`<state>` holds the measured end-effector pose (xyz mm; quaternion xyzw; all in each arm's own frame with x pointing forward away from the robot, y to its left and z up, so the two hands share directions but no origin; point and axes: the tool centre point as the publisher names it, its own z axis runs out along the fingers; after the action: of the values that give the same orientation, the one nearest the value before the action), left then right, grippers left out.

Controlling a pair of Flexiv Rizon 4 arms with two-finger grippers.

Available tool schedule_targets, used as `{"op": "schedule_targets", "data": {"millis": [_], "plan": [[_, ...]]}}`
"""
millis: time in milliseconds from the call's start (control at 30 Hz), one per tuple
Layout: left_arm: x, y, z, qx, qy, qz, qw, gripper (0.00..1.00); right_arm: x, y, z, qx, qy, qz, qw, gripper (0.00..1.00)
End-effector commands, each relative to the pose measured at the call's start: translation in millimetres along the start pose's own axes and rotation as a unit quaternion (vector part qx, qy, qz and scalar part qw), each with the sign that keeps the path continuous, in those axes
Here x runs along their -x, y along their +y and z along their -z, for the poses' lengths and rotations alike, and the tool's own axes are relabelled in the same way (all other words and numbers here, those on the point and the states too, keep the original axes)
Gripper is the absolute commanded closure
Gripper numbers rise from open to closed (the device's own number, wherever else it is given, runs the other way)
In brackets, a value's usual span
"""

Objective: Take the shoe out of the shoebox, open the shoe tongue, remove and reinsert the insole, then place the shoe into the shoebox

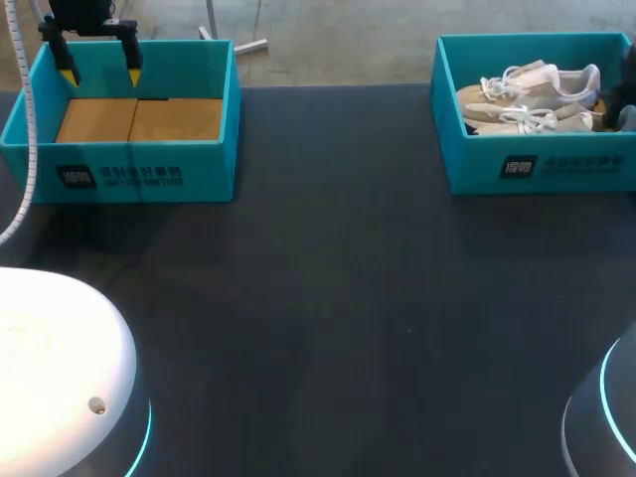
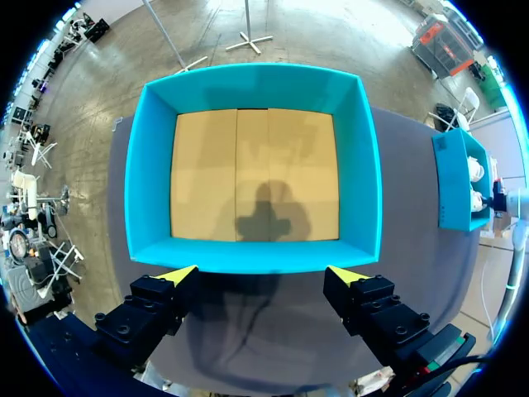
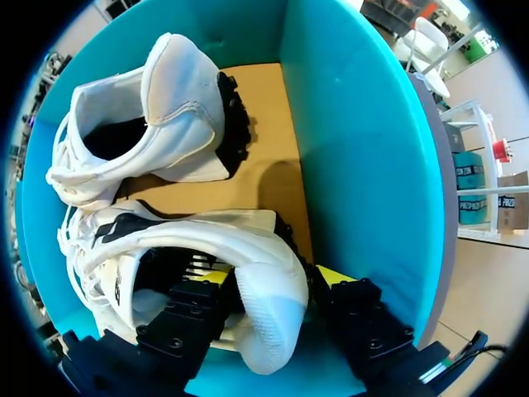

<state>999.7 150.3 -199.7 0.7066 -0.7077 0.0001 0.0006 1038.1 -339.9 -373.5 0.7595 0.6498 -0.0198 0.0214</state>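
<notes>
Two white lace-up shoes lie in the teal shoebox (image 1: 556, 164) at the table's far right: one (image 1: 542, 81) at the back and one (image 1: 527, 119) nearer. In the right wrist view my right gripper (image 3: 271, 277) straddles the heel of the nearer shoe (image 3: 207, 240). One finger is inside the shoe's opening and the other outside the heel, both close to it, and the gripper is closing. The other shoe (image 3: 157, 116) lies ahead, against the box wall (image 3: 355, 149). My left gripper (image 1: 100, 75) (image 2: 263, 275) hangs open above the empty left shoebox (image 1: 139, 169) (image 2: 256, 87).
The dark table (image 1: 328, 298) stretches between the two boxes. A white robot base (image 1: 50, 358) sits at the near left corner and a second base (image 1: 601, 417) at the near right. A dark part of my right arm (image 1: 624, 104) shows at the right box's end.
</notes>
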Motion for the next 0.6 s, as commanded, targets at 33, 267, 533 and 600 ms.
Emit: {"op": "schedule_targets", "data": {"millis": [33,267,533,600], "plan": [[0.0,0.0,-0.1,0.000,0.000,0.000,1.000,0.00,-2.0,-1.1,-4.1,-0.001,-0.001,0.000,1.000,0.35],[0.0,0.0,-0.1,0.000,0.000,0.000,1.000,0.00,-4.1,-3.6,-0.8,0.001,-0.004,-0.002,1.000,1.00],[0.0,0.0,-0.1,0.000,0.000,0.000,1.000,0.00,-4.8,-4.8,1.0,0.002,-0.007,-0.002,1.000,0.42],[0.0,0.0,-0.1,0.000,0.000,0.000,1.000,0.00,-4.9,-4.8,0.9,0.001,-0.007,-0.003,1.000,0.24]]}}
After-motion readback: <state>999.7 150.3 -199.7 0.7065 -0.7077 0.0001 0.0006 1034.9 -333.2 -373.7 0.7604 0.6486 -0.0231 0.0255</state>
